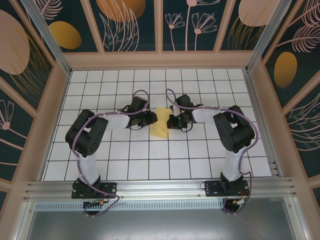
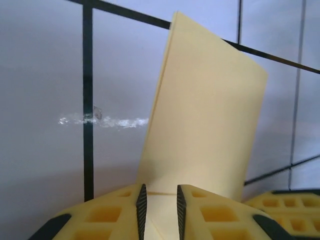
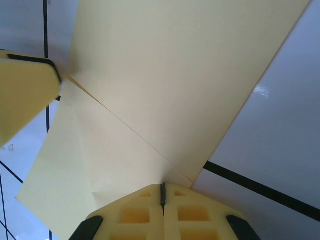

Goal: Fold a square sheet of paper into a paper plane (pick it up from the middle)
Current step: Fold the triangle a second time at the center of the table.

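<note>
Your table [image 1: 125,160] is a white tiled surface with dark grid lines. It is boxed in by pale framed walls [image 1: 75,100] of dark teal panels printed with orange ovals [image 1: 65,35] and line-drawn plants. An aluminium rail [image 1: 160,187] runs along the near edge, where both arm bases are bolted. In the middle of the table, between the two arms, you have the yellow sheet of paper [image 1: 161,124]. It is already partly folded, with one flap standing up off the tiles and a diagonal crease showing in the right wrist view. The left gripper [image 1: 150,119] sits just at the paper's left side and the right gripper [image 1: 172,121] just at its right, so the two come close to each other over the sheet. In the left wrist view your left gripper's jaws stand a narrow gap apart, with the paper's near edge lying in that gap, loose rather than pinched. A whitish scuff [image 2: 105,121] marks the tile beside the raised flap. Your right gripper's jaws are pressed together on the sheet's edge, where the crease runs in. The left gripper's yellow finger [image 3: 25,90] crowds the left of that view and touches the paper.
</note>
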`<action>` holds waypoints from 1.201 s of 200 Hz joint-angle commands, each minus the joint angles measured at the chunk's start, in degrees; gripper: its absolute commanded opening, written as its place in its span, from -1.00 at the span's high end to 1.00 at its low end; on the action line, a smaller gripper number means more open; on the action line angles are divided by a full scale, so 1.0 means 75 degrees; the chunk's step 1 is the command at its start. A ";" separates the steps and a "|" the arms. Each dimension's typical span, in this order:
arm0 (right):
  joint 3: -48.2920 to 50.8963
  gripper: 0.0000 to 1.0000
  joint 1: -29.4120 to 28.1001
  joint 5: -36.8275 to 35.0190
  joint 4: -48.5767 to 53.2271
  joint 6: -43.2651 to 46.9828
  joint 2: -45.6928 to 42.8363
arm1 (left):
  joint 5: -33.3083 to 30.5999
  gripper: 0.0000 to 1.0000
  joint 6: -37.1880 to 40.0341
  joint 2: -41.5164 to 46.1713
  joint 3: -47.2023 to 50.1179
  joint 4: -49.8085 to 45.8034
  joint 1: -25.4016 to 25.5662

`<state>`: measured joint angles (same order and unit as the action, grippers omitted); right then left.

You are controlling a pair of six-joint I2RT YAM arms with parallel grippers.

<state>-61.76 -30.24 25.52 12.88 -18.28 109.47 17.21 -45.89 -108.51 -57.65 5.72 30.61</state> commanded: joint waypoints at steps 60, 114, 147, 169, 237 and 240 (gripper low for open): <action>0.0329 0.94 -0.0011 -0.1235 0.0755 0.0125 0.0725 | 0.0748 0.67 -0.0079 0.0310 0.0445 0.0917 0.0312; 0.0258 0.94 0.0001 -0.1010 0.0691 0.0141 0.0643 | 0.0349 0.79 -0.0119 -0.0329 0.0298 0.0437 0.0512; 0.0152 0.94 0.0001 -0.0455 0.0419 0.0142 0.0296 | -0.0080 0.83 -0.0112 -0.0444 0.0323 0.0031 0.0535; 0.0020 0.91 0.0004 0.0146 0.0067 0.0067 -0.0247 | -0.0208 0.83 -0.0161 -0.0517 0.0488 -0.0024 0.0577; 0.0709 0.57 -0.0101 0.1157 -0.0300 -0.0234 -0.1317 | -0.0377 0.84 -0.0281 -0.0582 0.0772 0.0031 0.0665; 0.0730 0.57 -0.0104 0.1175 -0.0291 -0.0234 -0.1318 | -0.0374 0.84 -0.0280 -0.0590 0.0772 0.0026 0.0657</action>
<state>-58.87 -30.37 30.98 11.03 -19.44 101.51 18.83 -47.42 -110.13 -54.30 11.46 35.22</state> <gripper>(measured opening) 0.215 0.081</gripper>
